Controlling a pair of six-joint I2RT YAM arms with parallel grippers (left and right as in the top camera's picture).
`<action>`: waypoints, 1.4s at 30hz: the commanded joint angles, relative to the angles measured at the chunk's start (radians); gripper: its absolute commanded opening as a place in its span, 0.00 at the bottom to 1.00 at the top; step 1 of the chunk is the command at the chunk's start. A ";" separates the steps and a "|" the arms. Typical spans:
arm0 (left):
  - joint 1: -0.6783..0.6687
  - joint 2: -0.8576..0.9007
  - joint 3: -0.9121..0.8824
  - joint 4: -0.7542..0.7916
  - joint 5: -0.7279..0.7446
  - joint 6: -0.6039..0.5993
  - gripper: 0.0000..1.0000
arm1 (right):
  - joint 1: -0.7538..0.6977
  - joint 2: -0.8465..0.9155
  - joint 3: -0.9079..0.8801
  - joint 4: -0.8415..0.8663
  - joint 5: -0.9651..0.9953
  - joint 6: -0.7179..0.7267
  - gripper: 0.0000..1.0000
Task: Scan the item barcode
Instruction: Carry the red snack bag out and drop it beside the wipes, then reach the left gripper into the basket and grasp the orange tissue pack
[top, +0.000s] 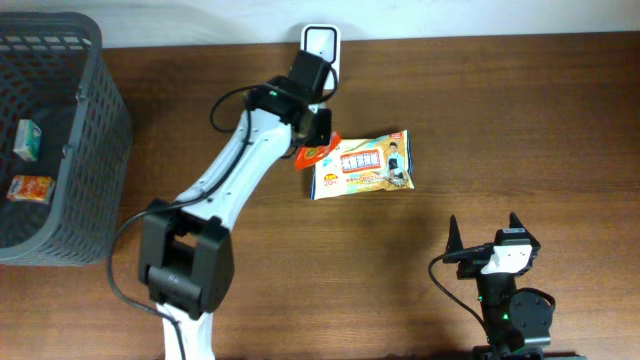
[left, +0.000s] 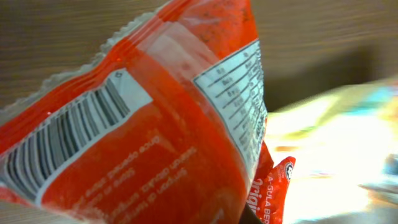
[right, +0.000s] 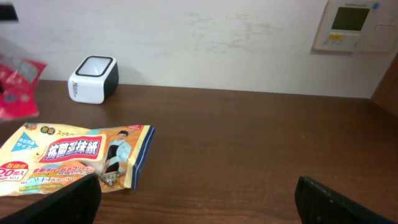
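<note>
**Camera placement.** The overhead view looks straight down on the whole table (top: 520, 110) from well above, with the wall side at the top of the frame and the arm bases at the bottom. The left wrist view sits very close to a red packet (left: 155, 137), whose barcode side fills most of the frame, and the background is blurred. The right wrist view sits low over the tabletop and faces level across it toward the wall (right: 217, 43), with the fingers (right: 62, 202) of the right gripper (right: 198, 180) in the lower corners. The overhead and right wrist views share the scanner (top: 320, 42) and the printed pack (top: 362, 165). The red packet appears in all three views.
</note>
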 joint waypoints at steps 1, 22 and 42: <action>0.010 0.029 0.008 -0.012 -0.252 0.121 0.36 | -0.007 -0.005 -0.007 -0.005 -0.002 0.001 0.99; 0.713 0.034 0.935 -0.740 -0.385 -0.190 0.08 | -0.007 -0.005 -0.007 -0.005 -0.002 0.001 0.98; 1.312 -0.177 0.358 -0.798 -0.124 -0.241 0.00 | -0.007 -0.005 -0.007 -0.005 -0.002 0.001 0.99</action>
